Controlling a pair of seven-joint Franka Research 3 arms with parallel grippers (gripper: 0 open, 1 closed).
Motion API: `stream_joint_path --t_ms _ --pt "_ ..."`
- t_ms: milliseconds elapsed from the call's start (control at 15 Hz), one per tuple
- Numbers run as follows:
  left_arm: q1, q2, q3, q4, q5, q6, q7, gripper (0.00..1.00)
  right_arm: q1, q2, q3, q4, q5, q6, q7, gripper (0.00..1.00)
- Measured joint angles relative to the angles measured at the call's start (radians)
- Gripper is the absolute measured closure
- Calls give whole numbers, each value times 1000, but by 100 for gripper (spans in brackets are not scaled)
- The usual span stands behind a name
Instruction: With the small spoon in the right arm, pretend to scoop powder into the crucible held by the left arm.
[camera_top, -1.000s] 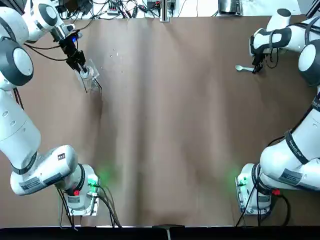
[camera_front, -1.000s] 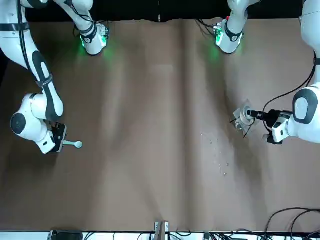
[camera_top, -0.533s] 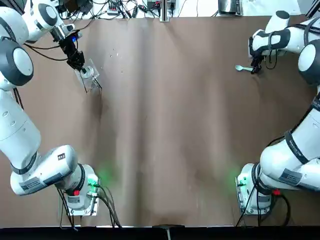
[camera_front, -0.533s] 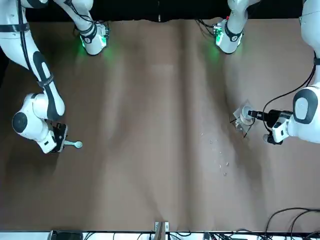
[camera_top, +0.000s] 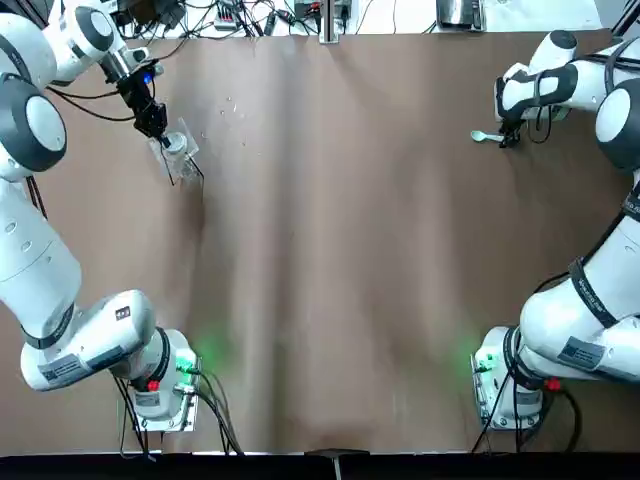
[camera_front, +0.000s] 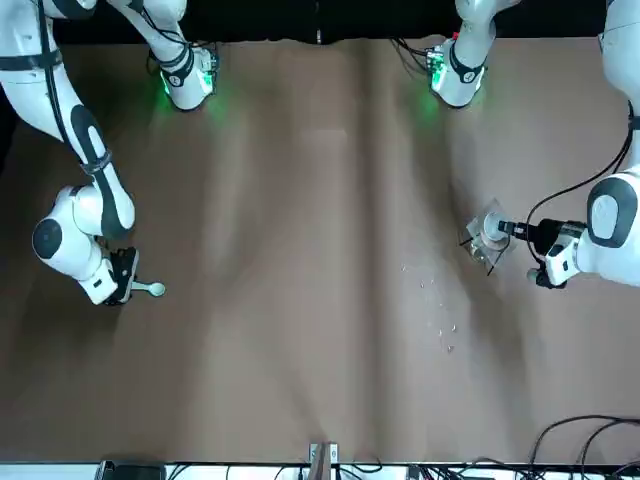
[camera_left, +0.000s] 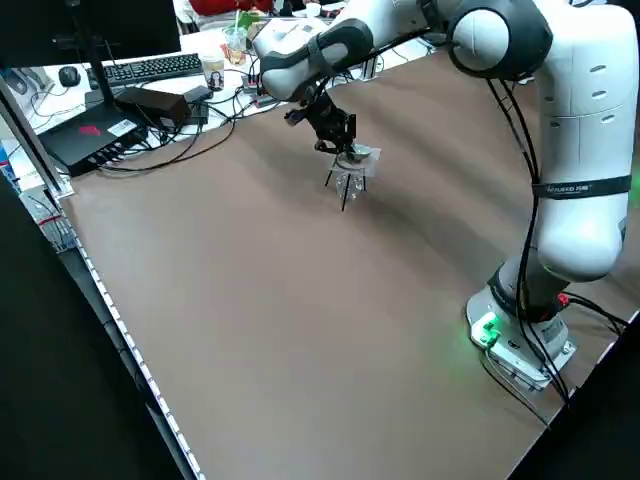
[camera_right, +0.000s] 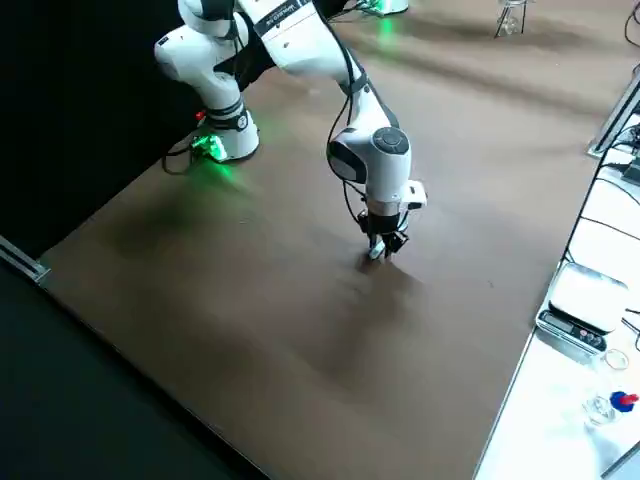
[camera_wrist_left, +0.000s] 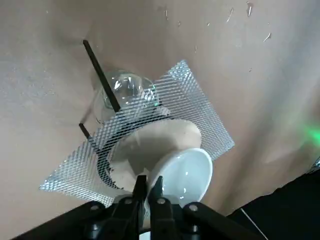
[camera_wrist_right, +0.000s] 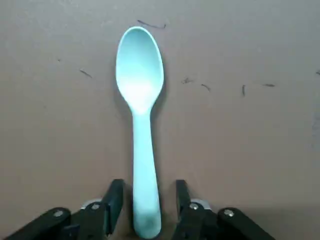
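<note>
A pale blue small spoon lies flat on the brown table at the far right. My right gripper is low over its handle end, open, one finger on each side of the handle with small gaps. Far left, my left gripper is shut on the rim of the white crucible, which is tilted just above a wire-mesh tripod stand. The front view shows the crucible and left gripper at that stand, and the spoon beside the right gripper.
A small glass vessel sits under the mesh. Light specks are scattered on the table near the stand. Both arm bases glow green at the near edge. Cables and a keyboard lie beyond the far edge.
My right gripper has shifted slightly along the spoon's handle end. The left gripper with the crucible has moved slightly up and back over the mesh stand.
</note>
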Motion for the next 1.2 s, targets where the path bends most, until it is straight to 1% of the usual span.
stream_joint_path --t_ms 67,133,200,267,333,533,667,800,1000,1067,1200 --pt "0 0 0 3 0 -1 -6 93 0 -1 0 1 0 1 0 58" --pt "0 -1 0 7 0 -1 -12 93 0 -2 0 1 0 1 -1 67" --pt "0 -1 -1 13 -1 -1 -19 93 0 -2 0 1 0 1 -1 73" --pt "0 -3 -3 21 -4 -1 -33 93 -1 -2 0 1 0 1 -4 73" --pt "0 -4 -6 30 -15 -2 -53 93 -1 -2 0 1 0 1 -7 77" --pt "-6 -8 -40 47 -96 -4 -126 93 -1 -2 0 1 0 1 -12 77" --pt "-28 -8 -70 57 -118 -3 -207 93 -1 -2 0 1 0 1 -13 77" --pt "-69 -8 -100 68 -127 2 -302 93 -1 -2 0 1 0 1 -13 77" --pt "-151 -8 -112 74 -184 65 -403 93 -1 -2 1 3 0 -5 -13 77" --pt "-175 -8 -112 74 -201 89 -430 93 0 -2 2 7 0 -21 -13 77" --pt "-217 -8 -113 74 -235 121 -484 93 1 -2 7 24 1 -90 -11 77"
